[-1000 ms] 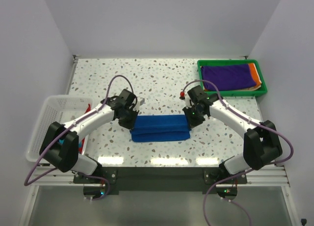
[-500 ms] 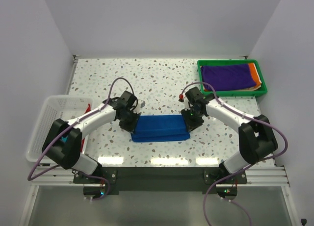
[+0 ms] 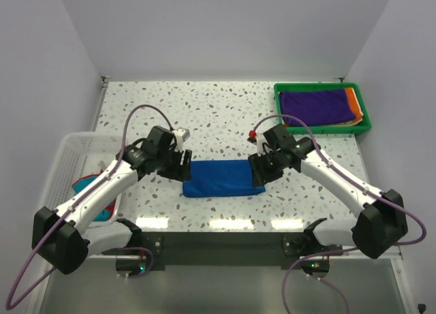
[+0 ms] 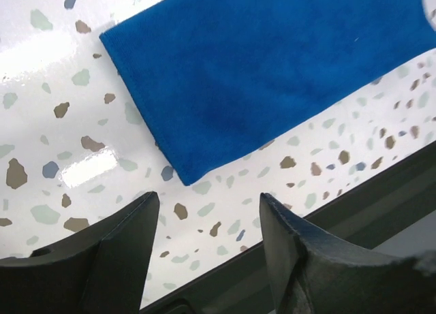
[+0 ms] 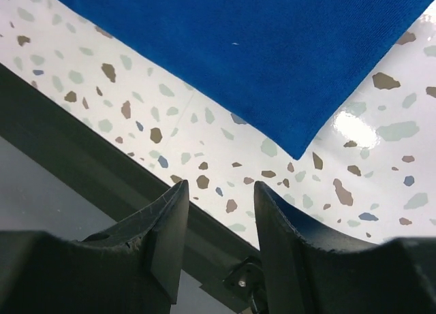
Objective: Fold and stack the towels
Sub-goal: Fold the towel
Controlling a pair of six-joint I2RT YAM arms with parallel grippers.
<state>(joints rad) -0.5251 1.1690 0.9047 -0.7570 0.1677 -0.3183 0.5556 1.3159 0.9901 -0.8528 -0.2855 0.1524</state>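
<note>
A bright blue towel (image 3: 223,178) lies folded into a flat strip on the speckled table, near the front middle. My left gripper (image 3: 182,165) hovers just off its left end, open, with nothing between its fingers. In the left wrist view the blue towel (image 4: 272,69) lies beyond the left gripper (image 4: 208,196), apart from it. My right gripper (image 3: 257,171) stands open at the towel's right end, also empty. The right wrist view has a corner of the towel (image 5: 259,55) above the right gripper (image 5: 221,184). A purple towel (image 3: 317,104) lies on an orange one (image 3: 351,99) in the green tray.
The green tray (image 3: 278,96) sits at the back right. A white mesh basket (image 3: 75,138) at the left holds teal cloth (image 3: 87,184). The table's front edge with its dark rail (image 4: 381,191) runs just below the towel.
Both grippers have opened and let go of the blue towel's ends. Each has drawn back a little from the towel, which now lies flat on the table.
</note>
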